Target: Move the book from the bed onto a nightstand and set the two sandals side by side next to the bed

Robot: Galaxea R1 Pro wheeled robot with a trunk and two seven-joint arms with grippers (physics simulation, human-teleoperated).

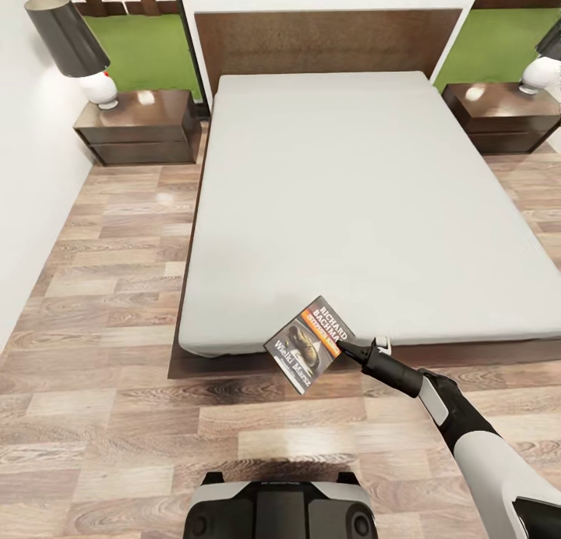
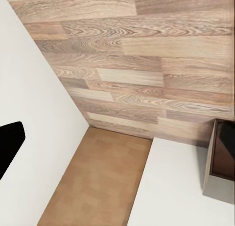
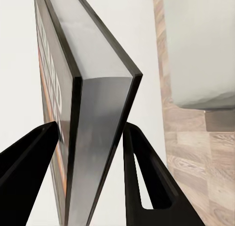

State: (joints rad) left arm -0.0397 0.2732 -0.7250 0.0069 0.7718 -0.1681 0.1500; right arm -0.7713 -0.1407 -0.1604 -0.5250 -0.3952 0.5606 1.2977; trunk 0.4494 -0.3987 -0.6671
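The book [image 1: 308, 343], dark-covered with an orange band and white lettering, is pinched at its edge by my right gripper [image 1: 348, 349]. It hangs tilted over the foot edge of the bed [image 1: 351, 196], partly above the dark frame and floor. In the right wrist view the book [image 3: 93, 138] is seen edge-on, with one black finger [image 3: 29, 162] on each side of it. Two dark nightstands flank the headboard, one on the left [image 1: 140, 126] and one on the right [image 1: 506, 114]. The sandals are out of view. A black shape [image 2: 10, 147], perhaps a left finger, shows at the edge of the left wrist view.
Each nightstand carries a lamp, the left lamp [image 1: 78, 44] and the right lamp [image 1: 545, 64]. A white wall [image 1: 23, 212] runs along the left. Wood-plank floor [image 1: 117, 414] lies between the wall and the bed. My base [image 1: 273, 508] is at the foot of the bed.
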